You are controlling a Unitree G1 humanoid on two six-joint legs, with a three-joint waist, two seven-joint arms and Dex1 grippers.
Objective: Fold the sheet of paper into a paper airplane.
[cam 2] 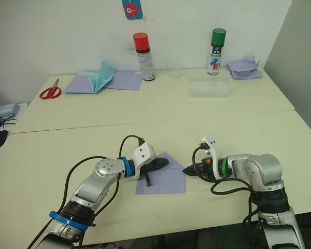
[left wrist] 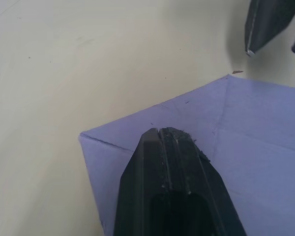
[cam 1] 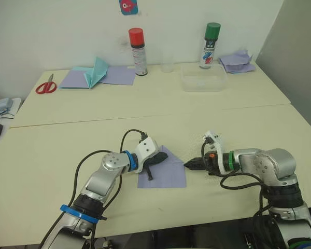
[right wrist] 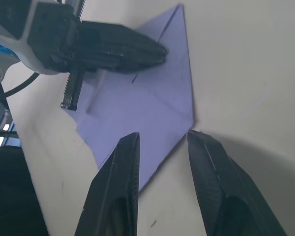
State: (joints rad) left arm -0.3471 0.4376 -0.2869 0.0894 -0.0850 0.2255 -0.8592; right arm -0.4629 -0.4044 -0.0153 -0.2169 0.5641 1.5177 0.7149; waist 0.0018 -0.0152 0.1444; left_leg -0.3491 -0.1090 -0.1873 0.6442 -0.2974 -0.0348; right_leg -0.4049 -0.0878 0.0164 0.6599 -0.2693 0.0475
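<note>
Lower centre of the head view: the sheet of paper (cam 1: 163, 170) lies flat on the table (cam 1: 67, 150), its top folded to a point. The left gripper (cam 1: 165, 155), fingers pressed together and gripping nothing, rests on the sheet. The right gripper (right wrist: 162, 138), fingers parted and empty, hovers at the sheet's right edge.

sheet of paper (cam 1: 168, 171) far-left part under left gripper (cam 1: 163, 155), blue wall sticker (cam 1: 128, 6) cropped
</note>
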